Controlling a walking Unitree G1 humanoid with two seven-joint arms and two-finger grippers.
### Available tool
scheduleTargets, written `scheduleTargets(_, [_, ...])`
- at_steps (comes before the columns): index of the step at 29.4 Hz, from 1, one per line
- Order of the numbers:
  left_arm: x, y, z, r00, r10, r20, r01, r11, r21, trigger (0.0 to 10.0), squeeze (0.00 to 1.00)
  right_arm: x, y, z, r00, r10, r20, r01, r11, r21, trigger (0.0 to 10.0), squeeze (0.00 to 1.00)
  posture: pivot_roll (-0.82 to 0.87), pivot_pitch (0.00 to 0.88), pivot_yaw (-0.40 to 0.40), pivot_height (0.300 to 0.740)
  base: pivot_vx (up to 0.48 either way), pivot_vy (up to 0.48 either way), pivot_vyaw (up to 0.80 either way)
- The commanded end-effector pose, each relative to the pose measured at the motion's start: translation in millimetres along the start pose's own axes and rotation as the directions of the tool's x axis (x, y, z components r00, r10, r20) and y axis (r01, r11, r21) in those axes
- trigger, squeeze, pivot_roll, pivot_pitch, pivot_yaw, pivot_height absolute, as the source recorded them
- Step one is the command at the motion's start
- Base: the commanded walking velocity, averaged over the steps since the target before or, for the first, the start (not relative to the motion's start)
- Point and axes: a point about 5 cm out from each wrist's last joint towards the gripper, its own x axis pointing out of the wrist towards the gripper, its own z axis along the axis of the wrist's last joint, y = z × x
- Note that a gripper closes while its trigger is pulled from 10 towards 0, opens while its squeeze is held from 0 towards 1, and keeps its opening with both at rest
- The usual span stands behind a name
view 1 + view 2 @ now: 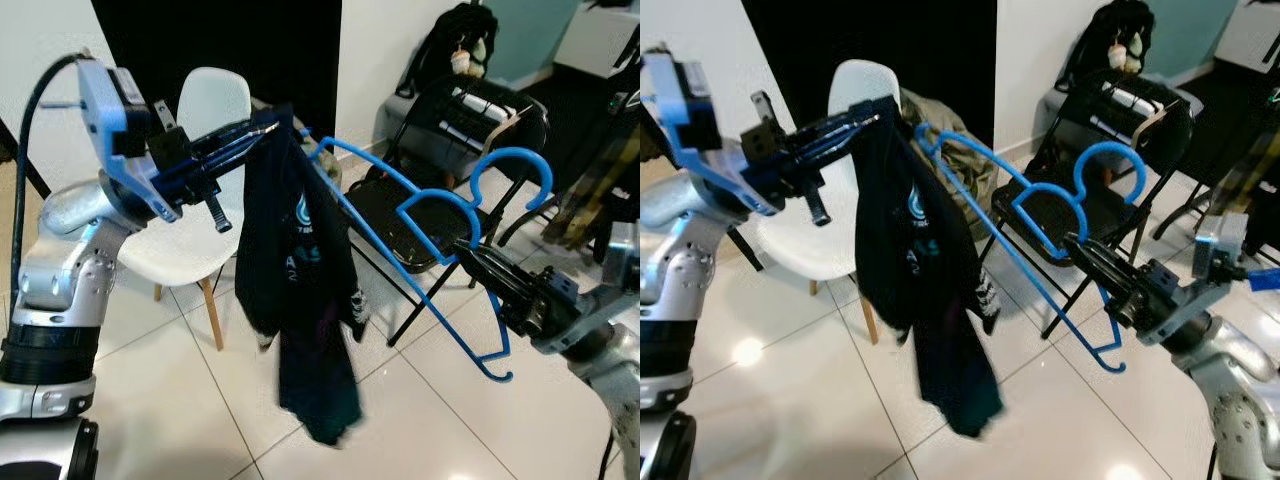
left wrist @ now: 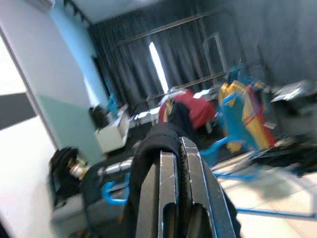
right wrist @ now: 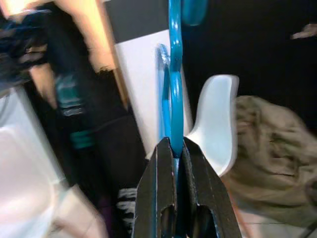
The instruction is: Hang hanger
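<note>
A blue plastic hanger (image 1: 420, 205) is held in mid-air, its hook (image 1: 515, 165) at the right and one arm reaching left towards a dark T-shirt (image 1: 295, 280). My right gripper (image 1: 470, 255) is shut on the hanger just below the hook, as the right wrist view shows (image 3: 174, 148). My left gripper (image 1: 262, 128) is shut on the top of the dark T-shirt, which hangs down from its fingers (image 2: 181, 163). The shirt's lower part dangles over the floor.
A white chair (image 1: 205, 240) stands behind the shirt, with an olive garment (image 1: 960, 150) beside it. A black folding chair (image 1: 440, 190) sits behind the hanger. A dark backpack (image 1: 460, 45) leans at the back wall. Glossy white tile floor (image 1: 420, 400) lies below.
</note>
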Motion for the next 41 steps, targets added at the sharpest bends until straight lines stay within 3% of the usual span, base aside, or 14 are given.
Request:
scheduleTargets(1, [-1.0, -2.8, 10, 0.999, -0.021, 0.043, 0.021, 1.000, -0.003, 10.0, 0.00, 2.8, -8.0, -8, 0.996, -0.092, -0.017, 0.092, 0.996, 0.007, 10.0, 0.00, -0.04, 0.118, 0.042, 0.740, 0.000, 0.000, 0.00])
scheduleTargets(6, [-0.5, -8.4, 8, 0.998, -0.024, 0.058, 0.026, 0.999, -0.034, 10.0, 0.00, 11.2, -5.8, -13, 0.995, -0.102, -0.011, 0.102, 0.994, 0.038, 10.0, 0.00, -0.03, 0.119, 0.040, 0.740, 0.000, 0.000, 0.00])
scheduleTargets(10, [2.8, -31.7, -1, 0.992, -0.119, 0.042, 0.124, 0.985, -0.118, 10.0, 0.00, 22.2, 13.9, -13, 0.998, 0.036, 0.048, -0.041, 0.992, 0.117, 10.0, 0.00, -0.02, 0.120, 0.034, 0.740, 0.000, 0.000, 0.00])
scheduleTargets(13, [3.6, -33.6, -1, 0.989, -0.138, 0.048, 0.143, 0.981, -0.129, 10.0, 0.00, 19.7, 17.2, -7, 0.994, 0.089, 0.068, -0.096, 0.989, 0.114, 10.0, 0.00, -0.02, 0.121, 0.034, 0.740, 0.000, 0.000, 0.00])
scheduleTargets(25, [9.0, -33.0, 1, 0.988, -0.141, 0.063, 0.148, 0.979, -0.138, 10.0, 0.00, 29.4, 5.1, -10, 0.996, -0.063, 0.063, 0.058, 0.996, 0.068, 10.0, 0.00, -0.03, 0.120, 0.041, 0.740, 0.000, 0.000, 0.00])
scheduleTargets(28, [12.8, -39.3, -16, 0.994, -0.105, -0.030, 0.100, 0.985, -0.137, 10.0, 0.00, 36.9, 6.9, -14, 0.994, -0.087, 0.063, 0.083, 0.994, 0.070, 10.0, 0.00, -0.01, 0.125, 0.047, 0.740, 0.000, 0.000, 0.00])
scheduleTargets(31, [12.8, -39.3, -16, 0.994, -0.105, -0.030, 0.100, 0.985, -0.137, 10.0, 0.00, 36.9, 6.9, -14, 0.994, -0.087, 0.063, 0.083, 0.994, 0.070, 10.0, 0.00, -0.01, 0.125, 0.047, 0.740, 0.000, 0.000, 0.00])
scheduleTargets(33, [16.5, -75.5, -54, 0.975, -0.135, -0.178, 0.098, 0.974, -0.202, 10.0, 0.00, 44.5, 3.3, -19, 0.989, -0.140, 0.046, 0.136, 0.988, 0.078, 10.0, 0.00, -0.01, 0.129, 0.048, 0.740, 0.000, 0.000, 0.00])
scheduleTargets(34, [16.5, -75.5, -54, 0.975, -0.135, -0.178, 0.098, 0.974, -0.202, 10.0, 0.00, 44.5, 3.3, -19, 0.989, -0.140, 0.046, 0.136, 0.988, 0.078, 10.0, 0.00, -0.01, 0.129, 0.048, 0.740, 0.000, 0.000, 0.00])
scheduleTargets(35, [18.9, -102.3, -74, 0.964, -0.143, -0.225, 0.080, 0.961, -0.265, 10.0, 0.00, 47.6, 0.7, -25, 0.984, -0.174, 0.033, 0.170, 0.981, 0.091, 10.0, 0.00, 0.00, 0.132, 0.043, 0.740, 0.000, 0.000, 0.00])
scheduleTargets(36, [18.9, -102.3, -74, 0.964, -0.143, -0.225, 0.080, 0.961, -0.265, 10.0, 0.00, 47.6, 0.7, -25, 0.984, -0.174, 0.033, 0.170, 0.981, 0.091, 10.0, 0.00, 0.00, 0.132, 0.043, 0.740, 0.000, 0.000, 0.00])
scheduleTargets(37, [19.2, -128.1, -97, 0.949, -0.117, -0.294, 0.022, 0.951, -0.309, 10.0, 0.00, 49.7, -3.3, -37, 0.975, -0.221, -0.010, 0.221, 0.971, 0.090, 10.0, 0.00, 0.00, 0.134, 0.041, 0.740, 0.000, 0.000, 0.00])
scheduleTargets(40, [19.0, -144.8, -111, 0.935, -0.089, -0.342, -0.030, 0.945, -0.327, 10.0, 0.00, 50.5, -5.5, -47, 0.967, -0.252, -0.045, 0.255, 0.964, 0.079, 10.0, 0.00, 0.00, 0.134, 0.041, 0.740, 0.000, 0.000, 0.00])
scheduleTargets(41, [13.5, -154.4, -128, 0.909, -0.029, -0.417, -0.113, 0.944, -0.311, 10.0, 0.00, 50.2, -6.7, -59, 0.954, -0.284, -0.092, 0.289, 0.956, 0.054, 10.0, 0.00, 0.01, 0.139, 0.036, 0.740, 0.000, 0.000, 0.00])
